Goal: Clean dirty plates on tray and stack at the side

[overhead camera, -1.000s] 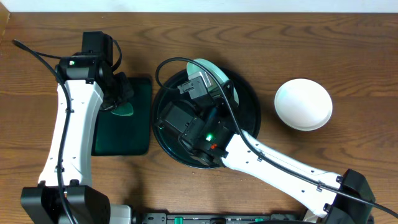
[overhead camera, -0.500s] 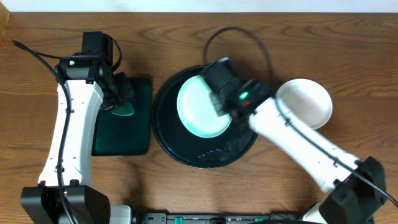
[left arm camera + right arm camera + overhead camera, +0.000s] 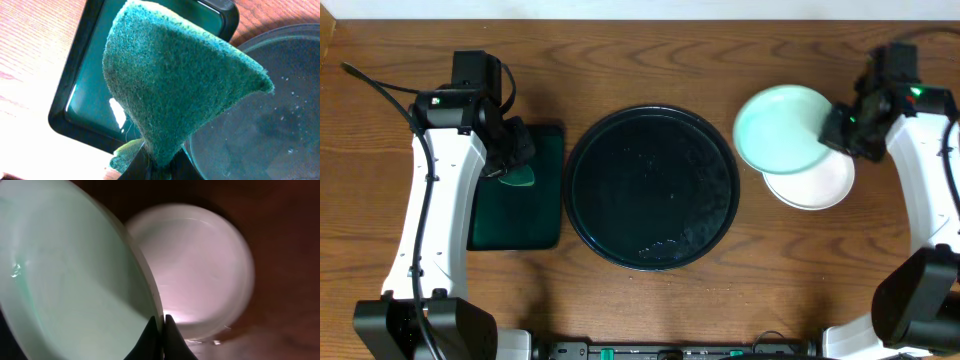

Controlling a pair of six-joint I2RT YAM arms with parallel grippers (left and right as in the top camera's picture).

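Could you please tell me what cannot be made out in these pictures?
1. Stack count: in the overhead view the held plate covers part of the white plate below it, and whether more plates lie underneath is hidden.
2. Fingertips of the left hand: in the left wrist view the sponge hides them.
3. Held plate's surface: the right wrist view is blurred and glary, so faint smears cannot be judged.

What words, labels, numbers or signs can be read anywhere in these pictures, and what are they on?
None can be read.
The pale green plate, the white plate partly beneath it, the black tray, the green sponge and the dark-green tray are all bare.
The green lights on the arms are lamps, not signs.
The dark base at the bottom edge is too small to read.
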